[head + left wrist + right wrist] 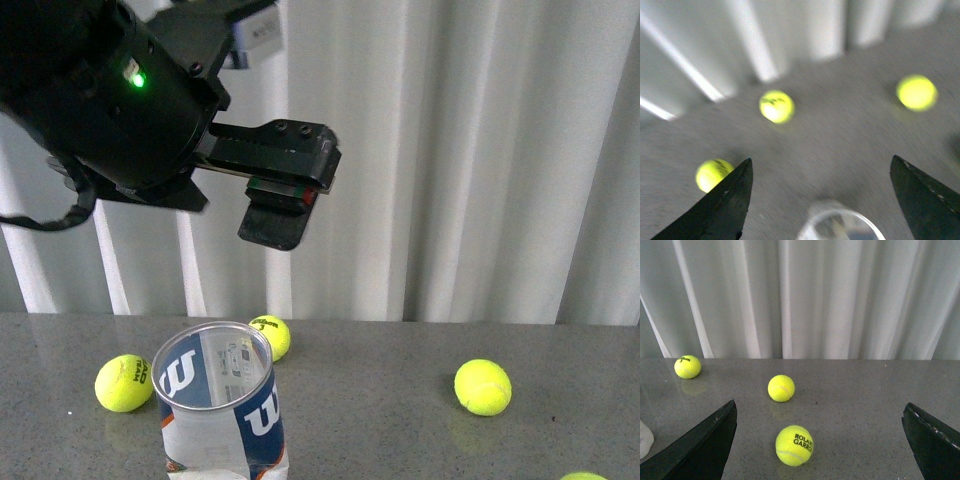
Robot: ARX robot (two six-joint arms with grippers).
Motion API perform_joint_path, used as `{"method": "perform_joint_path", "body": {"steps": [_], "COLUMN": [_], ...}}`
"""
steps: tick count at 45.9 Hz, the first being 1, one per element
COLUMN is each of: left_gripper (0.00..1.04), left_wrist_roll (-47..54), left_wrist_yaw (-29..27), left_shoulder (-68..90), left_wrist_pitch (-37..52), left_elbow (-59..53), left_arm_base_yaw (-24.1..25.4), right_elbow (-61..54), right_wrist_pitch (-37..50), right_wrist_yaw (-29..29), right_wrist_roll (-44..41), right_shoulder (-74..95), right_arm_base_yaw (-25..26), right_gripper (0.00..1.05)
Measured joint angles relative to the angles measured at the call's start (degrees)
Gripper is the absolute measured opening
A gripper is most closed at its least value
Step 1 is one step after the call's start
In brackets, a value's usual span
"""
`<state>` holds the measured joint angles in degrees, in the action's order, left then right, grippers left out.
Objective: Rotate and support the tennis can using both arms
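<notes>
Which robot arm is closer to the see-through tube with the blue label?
The left. Its open pincer hangs above the clear plastic tennis can with the blue-and-white label, whose rim shows between its fingers. The right pincer, also open, only catches a white edge at its side.

1. The bulky black left arm (110, 95) fills the upper left of the front view, raised in the air, a green indicator light (137, 78) glowing on its cylindrical joint.
2. Its black left gripper (822, 192) has its jaws spread wide apart, holding nothing.
3. The black right gripper (820, 440) likewise stands wide apart and empty; its arm is out of the front view.
</notes>
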<state>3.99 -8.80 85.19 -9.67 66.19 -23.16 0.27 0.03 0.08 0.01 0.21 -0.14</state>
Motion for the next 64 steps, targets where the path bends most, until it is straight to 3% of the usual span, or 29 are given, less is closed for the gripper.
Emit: {"method": "perform_joint_path", "body": {"steps": [1, 3, 7, 11, 18, 40, 43, 47, 64], "left_gripper": [0.8, 0.71, 0.53, 0.34, 0.04, 0.04, 0.04, 0.04, 0.04], "left_wrist_roll": [-0.79, -1.81, -2.89, -3.45, -4.11, -4.09, -4.09, -4.09, -4.09], "left_wrist_yaw": [-5.05, -9.33, -9.09, -6.97, -2.4, 3.61, 7.58, 8.44, 8.79], "left_shoulder": [-1.9, -5.2, -11.43, -16.66, -22.6, -38.99, -41.38, -43.76, -55.15], "left_wrist_pitch": [9.66, 24.39, 42.03, 48.02, 50.18, 48.06, 46.66, 45.38, 39.41], "left_elbow": [-5.29, -13.62, -25.97, -34.93, -44.92, -58.73, -59.93, -60.96, -64.78], "left_arm_base_yaw": [0.11, 1.05, 4.46, 7.67, 10.95, 17.92, 20.74, 22.38, 23.02], "right_elbow": [0.0, 0.0, 0.0, 0.0, 0.0, 0.0, 0.0, 0.0, 0.0], "right_wrist_pitch": [0.0, 0.0, 0.0, 0.0, 0.0, 0.0, 0.0, 0.0, 0.0], "right_wrist_yaw": [0.02, 0.02, -0.13, 0.04, 0.0, 0.02, 0.02, 0.0, 0.02], "right_wrist_roll": [-0.02, 0.0, 0.0, -0.02, 0.0, -0.02, -0.02, 0.0, -0.02], "right_shoulder": [0.0, 0.02, 0.0, 0.0, 0.0, 0.0, 0.0, 0.0, 0.0], "right_arm_base_yaw": [0.0, 0.0, 0.0, 0.0, 0.0, 0.0, 0.0, 0.0, 0.0], "right_gripper": [0.98, 0.98, 0.98, 0.98, 0.98, 0.98, 0.98, 0.98, 0.98]}}
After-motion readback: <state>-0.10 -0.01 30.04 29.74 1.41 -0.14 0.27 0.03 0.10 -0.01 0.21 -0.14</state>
